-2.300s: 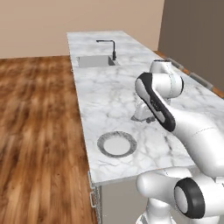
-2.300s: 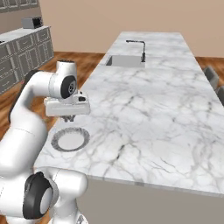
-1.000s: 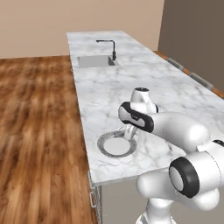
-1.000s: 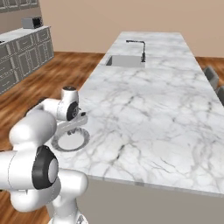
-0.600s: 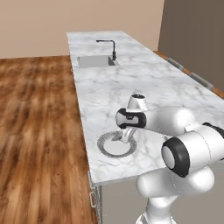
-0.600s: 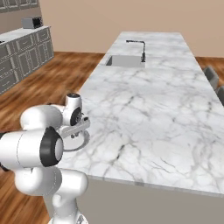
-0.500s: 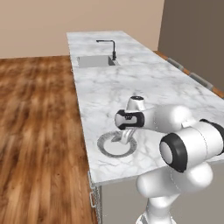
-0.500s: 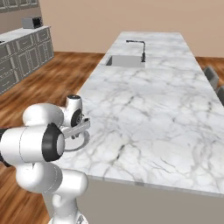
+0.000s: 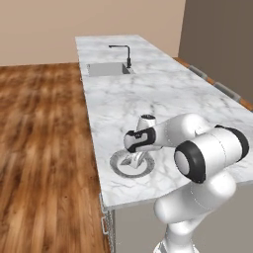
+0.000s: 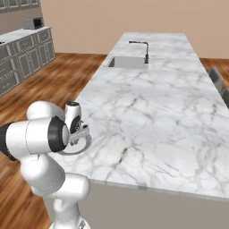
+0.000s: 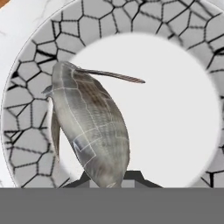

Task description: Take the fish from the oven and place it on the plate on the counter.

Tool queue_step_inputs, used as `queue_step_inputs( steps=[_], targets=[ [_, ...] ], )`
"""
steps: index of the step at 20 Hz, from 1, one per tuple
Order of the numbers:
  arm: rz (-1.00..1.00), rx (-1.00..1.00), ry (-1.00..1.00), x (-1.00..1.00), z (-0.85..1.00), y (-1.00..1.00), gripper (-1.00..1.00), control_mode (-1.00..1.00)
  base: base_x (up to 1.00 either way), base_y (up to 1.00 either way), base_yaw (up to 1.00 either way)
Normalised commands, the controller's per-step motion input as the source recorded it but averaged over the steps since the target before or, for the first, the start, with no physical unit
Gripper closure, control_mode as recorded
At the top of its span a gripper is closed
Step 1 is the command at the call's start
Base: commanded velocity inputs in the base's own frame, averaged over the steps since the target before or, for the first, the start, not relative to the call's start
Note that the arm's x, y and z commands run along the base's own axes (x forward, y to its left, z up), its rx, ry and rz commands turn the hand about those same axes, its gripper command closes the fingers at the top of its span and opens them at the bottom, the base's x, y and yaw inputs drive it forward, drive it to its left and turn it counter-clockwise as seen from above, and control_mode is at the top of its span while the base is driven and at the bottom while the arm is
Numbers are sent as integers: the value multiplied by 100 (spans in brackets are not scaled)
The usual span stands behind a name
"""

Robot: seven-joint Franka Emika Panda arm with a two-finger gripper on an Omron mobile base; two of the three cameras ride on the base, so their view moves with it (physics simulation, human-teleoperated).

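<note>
The silvery-grey fish (image 11: 92, 127) hangs tail-up between my fingertips (image 11: 139, 178), with my gripper (image 11: 109, 181) shut on its lower end. Right under it lies the round grey plate (image 11: 26, 87) with its cracked dark rim and pale centre. From the left base view my gripper (image 9: 135, 157) reaches down low over the plate (image 9: 117, 169) near the front left of the white marble counter (image 9: 163, 94). The right base view has the gripper (image 10: 78, 132) at the plate (image 10: 86, 142) by the counter's (image 10: 147, 103) near edge. The small grey oven is on the far-left cabinets.
An inset sink (image 9: 106, 69) with a thin black faucet (image 9: 123, 52) sits at the counter's far end. Wood floor (image 9: 44, 148) runs along the left side. Grey cabinets (image 10: 22, 53) stand far left in the right base view. The plate lies close to the counter's edge.
My arm has come down from above the counter and carried the gripper leftward and low over the plate. The gripper has stayed shut on the fish.
</note>
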Motion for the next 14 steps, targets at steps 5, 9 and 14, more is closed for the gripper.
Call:
queue_step_inputs(
  steps=[5, 9, 14],
  targets=[
    [0, 0, 0, 6, -2, 1, 100, -100, 0, 0, 0],
    [0, 0, 0, 7, 0, -3, 100, -100, 0, 0, 0],
    [0, 0, 0, 31, 0, -2, 100, -100, 0, 0, 0]
  ],
)
